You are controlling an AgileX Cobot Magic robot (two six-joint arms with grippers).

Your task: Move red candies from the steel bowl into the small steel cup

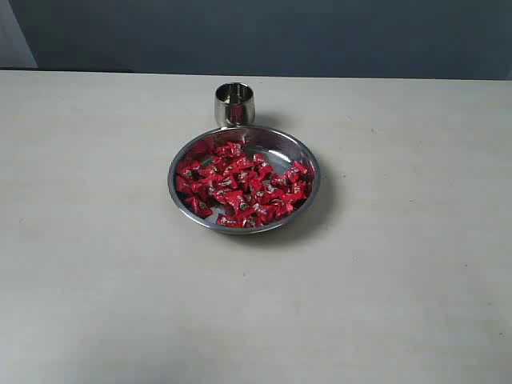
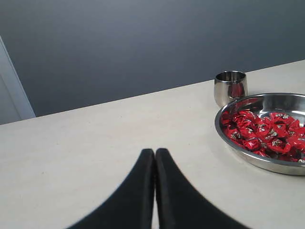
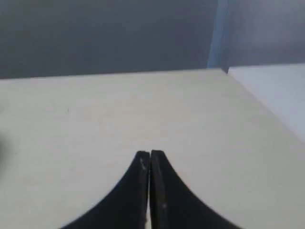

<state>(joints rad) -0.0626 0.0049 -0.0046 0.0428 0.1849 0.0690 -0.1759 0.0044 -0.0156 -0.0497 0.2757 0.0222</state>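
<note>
The steel bowl (image 1: 308, 158) sits mid-table, holding many red candies (image 1: 240, 186). Just behind it, touching or nearly touching its rim, stands the small steel cup (image 1: 234, 104). Neither arm shows in the exterior view. In the left wrist view the bowl (image 2: 248, 157), its candies (image 2: 264, 135) and the cup (image 2: 230, 88) lie well ahead and to one side of my left gripper (image 2: 155, 151), which is shut and empty above bare table. My right gripper (image 3: 149, 153) is shut too, with nothing in it, over bare table; bowl and cup are out of that view.
The pale table (image 1: 96, 240) spreads wide around the bowl. A dark grey wall (image 1: 264, 36) runs along its far edge. A white surface (image 3: 276, 90) borders the table in the right wrist view.
</note>
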